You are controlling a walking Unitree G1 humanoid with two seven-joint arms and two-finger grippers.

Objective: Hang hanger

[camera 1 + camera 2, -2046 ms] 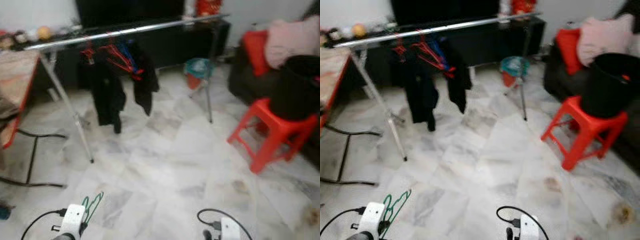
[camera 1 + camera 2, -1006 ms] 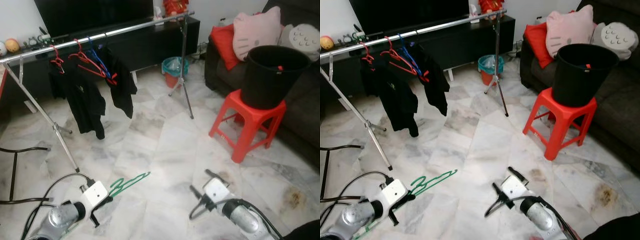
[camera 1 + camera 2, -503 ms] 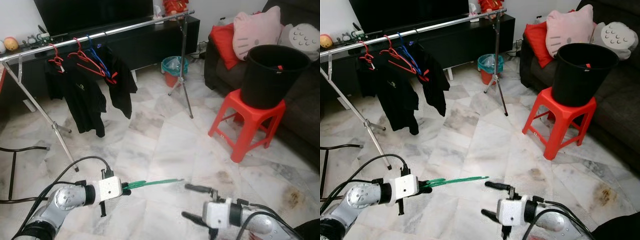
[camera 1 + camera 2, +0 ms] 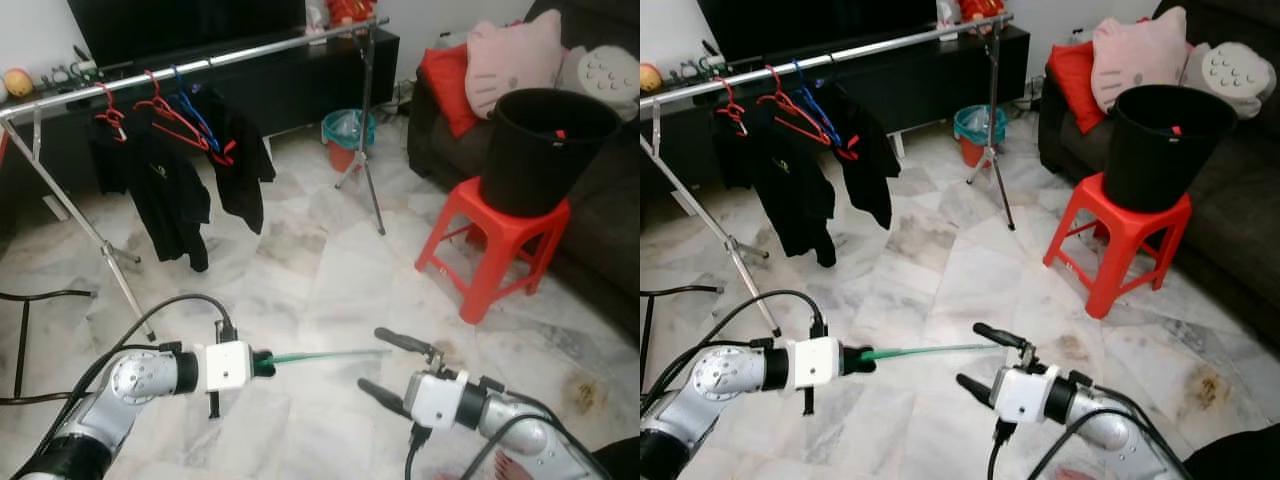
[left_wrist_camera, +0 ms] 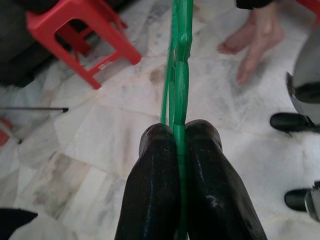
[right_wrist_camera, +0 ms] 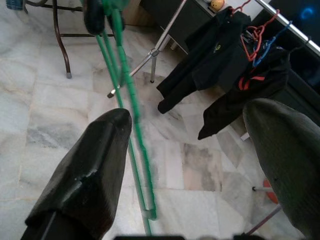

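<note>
The left gripper (image 4: 262, 362) is pinching the green hanger (image 4: 330, 354) – its tip now reaching toward 3 o'clock, between the right gripper's (image 4: 385, 366) spread jaws – closer than before.

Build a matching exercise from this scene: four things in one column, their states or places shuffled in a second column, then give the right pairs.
Things
1. thin green plastic hanger
2. round black plastic bucket
3. right gripper
4. black shirts

States or places
A. standing on the red plastic stool
B. open, its fingers on either side of the hanger's far end
C. hanging from the long silver clothes rail
D. clamped between the shut fingers of the left gripper, held out level

Pairs: 1-D, 2-A, 3-B, 4-C
</note>
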